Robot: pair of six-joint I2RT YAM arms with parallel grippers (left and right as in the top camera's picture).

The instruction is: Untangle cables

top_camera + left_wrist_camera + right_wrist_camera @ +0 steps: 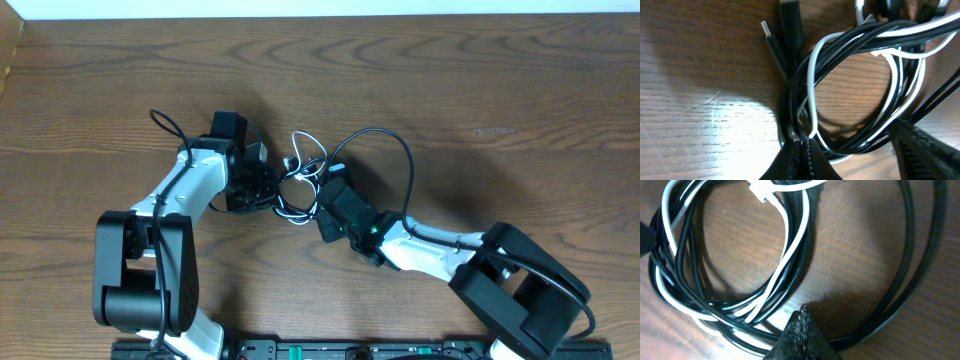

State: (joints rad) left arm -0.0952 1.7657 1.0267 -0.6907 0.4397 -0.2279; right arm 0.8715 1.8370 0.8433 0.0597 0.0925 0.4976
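Note:
The cables [298, 182] lie tangled mid-table, one white cord looped together with several black ones. My left gripper [272, 188] reaches in from the left. In the left wrist view it [804, 142] is shut on the bundle [855, 45], with the white cord and black strands pinched at its tip. Two black plugs [771, 31] lie just beyond. My right gripper [322, 200] comes in from the right. Its jaws [802, 312] are shut beside the coil [790, 255], a black strand runs beneath the fingers, and nothing shows between the tips. A white connector [759, 190] sits at the coil's top.
A thicker black wire [402, 150] arcs from the right gripper back along the right arm, seen close by [922, 255]. A similar loop [165, 125] rises off the left arm. Both arm bases [145, 280] stand at the table's front edge. A dark ribbed finger [930, 152] shows beside the bundle.

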